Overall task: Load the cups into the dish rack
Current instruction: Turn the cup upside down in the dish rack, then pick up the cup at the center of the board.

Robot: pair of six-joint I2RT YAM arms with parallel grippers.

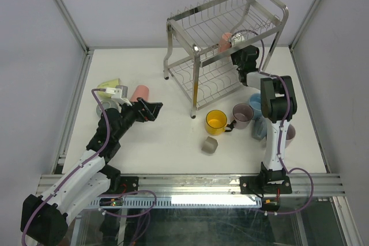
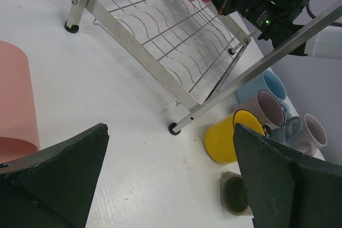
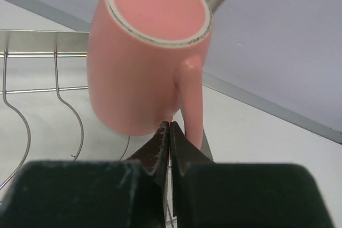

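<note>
A pink cup (image 1: 225,41) stands upside down on the lower tier of the steel dish rack (image 1: 196,82). My right gripper (image 1: 235,45) is shut, its tips touching that cup (image 3: 144,68) low down beside the handle. My left gripper (image 1: 151,109) hangs open over the table with nothing between its fingers. A second pink cup (image 1: 139,93) lies just left of it. A yellow cup (image 1: 216,121), a mauve cup (image 1: 242,114), a small grey-beige cup (image 1: 209,146) and a light blue cup (image 1: 255,103) sit on the table right of the rack's front leg.
A pale yellow-green cup (image 1: 108,89) lies at the far left behind the left arm. A grey-blue cup (image 1: 259,128) and another mauve cup (image 1: 289,134) crowd round the right arm's upright link. The rack's lower wire shelf (image 2: 160,36) holds the upside-down pink cup in the left wrist view.
</note>
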